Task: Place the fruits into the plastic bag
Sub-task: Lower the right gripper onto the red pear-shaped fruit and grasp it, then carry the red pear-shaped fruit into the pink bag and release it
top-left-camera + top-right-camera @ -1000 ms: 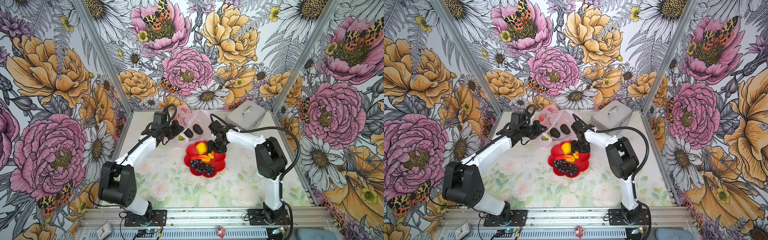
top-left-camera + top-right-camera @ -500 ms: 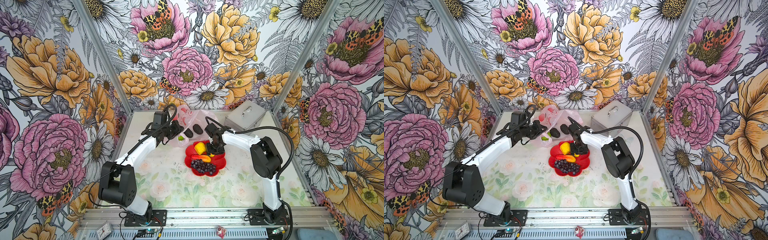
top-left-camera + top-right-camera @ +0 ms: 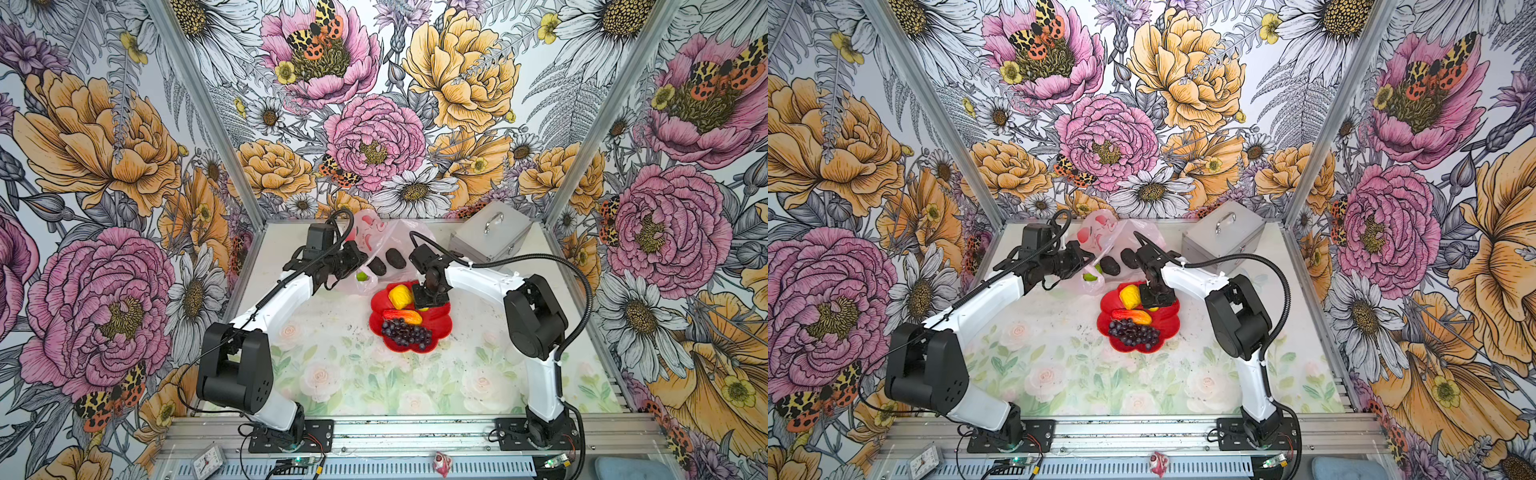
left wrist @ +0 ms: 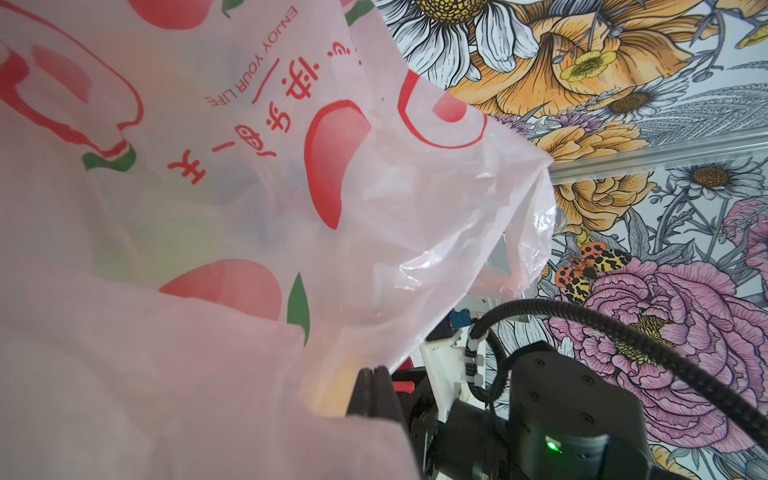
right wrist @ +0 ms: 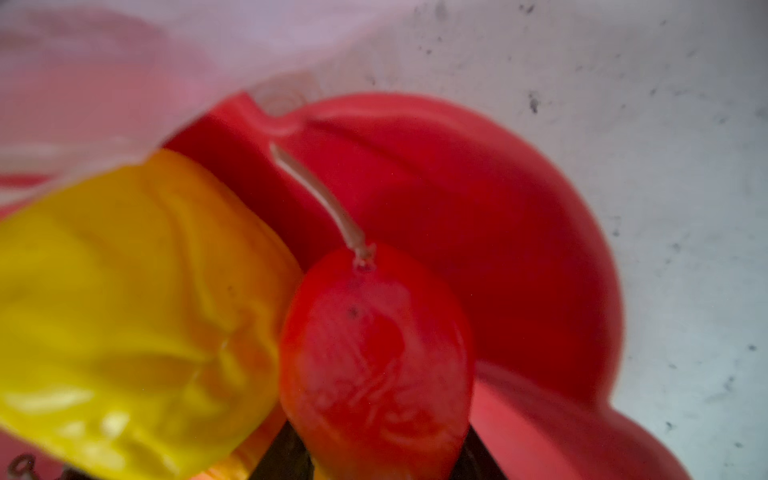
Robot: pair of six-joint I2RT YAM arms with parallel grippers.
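Observation:
A pale pink plastic bag (image 3: 376, 232) (image 3: 1100, 230) lies at the back of the table, and my left gripper (image 3: 356, 261) (image 4: 376, 388) is shut on its edge, holding it up. Two dark avocados (image 3: 378, 266) lie at its mouth. A green ball (image 3: 362, 275) shows through the film. On the red flower-shaped plate (image 3: 440, 326) (image 5: 498, 199) sit a yellow lumpy fruit (image 3: 400, 296) (image 5: 124, 311), an orange-red mango (image 3: 403, 317) and a grape bunch (image 3: 406, 332). My right gripper (image 3: 430, 297) (image 5: 380, 457) is down over the plate's back part. Its fingers press both sides of a red fruit (image 5: 374, 353) with a stem.
A silver metal case (image 3: 490, 237) with a handle stands at the back right. The enclosure's flowered walls close in the table on three sides. A small clock (image 3: 208, 459) and a pink-red object (image 3: 441, 463) lie on the front rail.
My right gripper has stayed down over the back of the plate, and its jaws have narrowed around the red fruit. The left gripper has stayed put, holding the bag.

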